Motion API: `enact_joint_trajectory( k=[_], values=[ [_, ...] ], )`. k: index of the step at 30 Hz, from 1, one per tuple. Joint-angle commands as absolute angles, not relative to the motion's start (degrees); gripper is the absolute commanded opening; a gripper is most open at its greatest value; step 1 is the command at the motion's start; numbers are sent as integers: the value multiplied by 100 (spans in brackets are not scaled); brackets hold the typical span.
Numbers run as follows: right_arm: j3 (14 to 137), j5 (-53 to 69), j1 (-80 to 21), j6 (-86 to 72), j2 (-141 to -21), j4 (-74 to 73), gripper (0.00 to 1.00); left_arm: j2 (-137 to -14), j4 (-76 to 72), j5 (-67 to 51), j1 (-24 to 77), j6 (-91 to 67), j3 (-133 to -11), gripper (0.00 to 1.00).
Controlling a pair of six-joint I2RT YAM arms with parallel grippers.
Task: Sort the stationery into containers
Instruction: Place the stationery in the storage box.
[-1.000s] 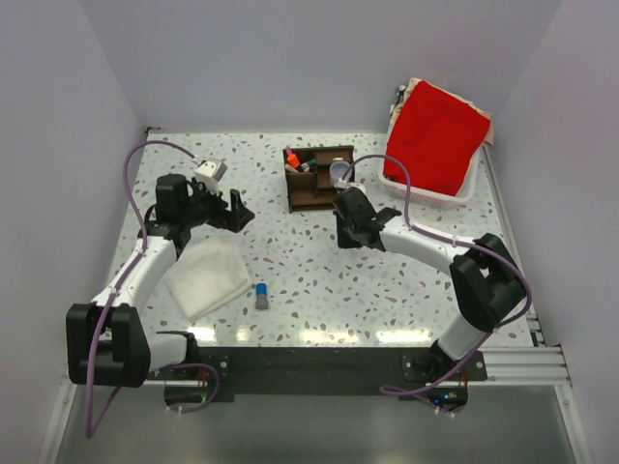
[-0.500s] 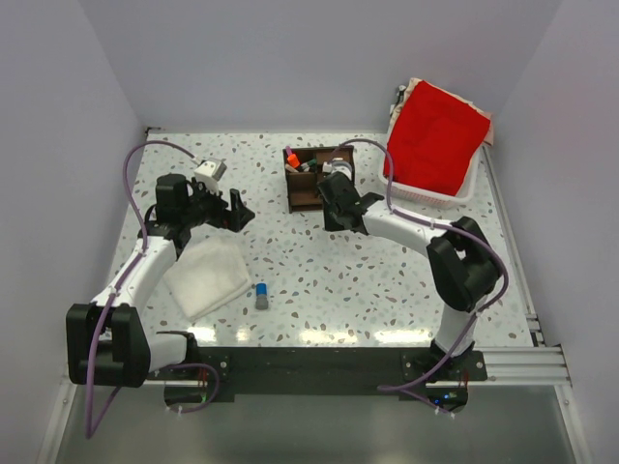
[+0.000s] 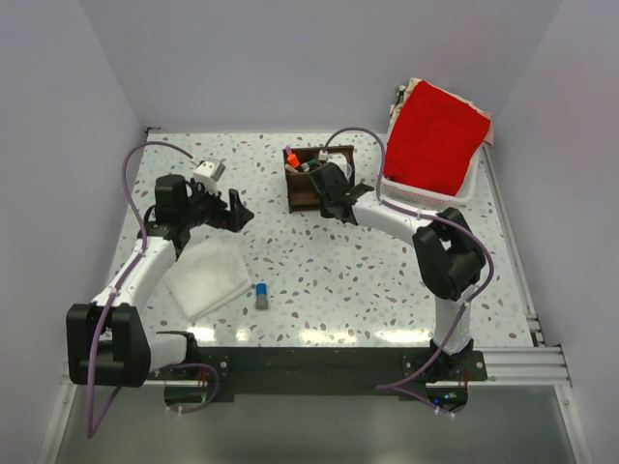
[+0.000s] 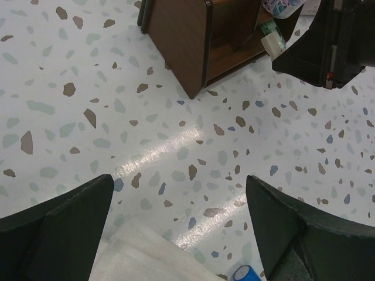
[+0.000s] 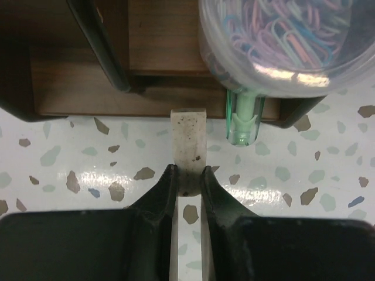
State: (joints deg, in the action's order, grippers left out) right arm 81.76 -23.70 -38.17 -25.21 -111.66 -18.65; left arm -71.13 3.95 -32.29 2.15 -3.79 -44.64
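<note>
The flat off-white slab (image 5: 188, 140) sat pinched between my right gripper's (image 5: 188, 174) fingers, which were narrowed onto its sides. Its far end reached the base of the dark brown wooden desk organizer (image 5: 158, 52) at the far middle of the speckled table (image 3: 338, 261). In the organizer stood a clear round pot of coloured paper clips (image 5: 281, 41), with a mint-green capped piece (image 5: 241, 120) poking out beneath it. A blue-capped grey stick (image 3: 261, 295) lay near the table's near edge, just right of the white folded cloth (image 3: 206, 275). My left gripper (image 3: 235, 208) hung wide apart and empty above the table's left side.
</note>
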Motion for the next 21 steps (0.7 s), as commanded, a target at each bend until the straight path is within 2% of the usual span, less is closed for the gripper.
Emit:
enact_joint_trajectory(
  k=[1, 18, 21],
  values=[
    [8551, -2839, -3744, -2435, -11267, -1573, 0, -7005, 167, -3305, 141, -431, -4421, 100],
    [8938, -2979, -3621, -2268, -11681, -1406, 0, -7022, 132, -3322, 141, -457, -4377, 100],
    [8947, -3015, -3630, -2241, -11716, -1380, 2, -7022, 132, -3322, 132, -457, -4368, 100]
  ],
)
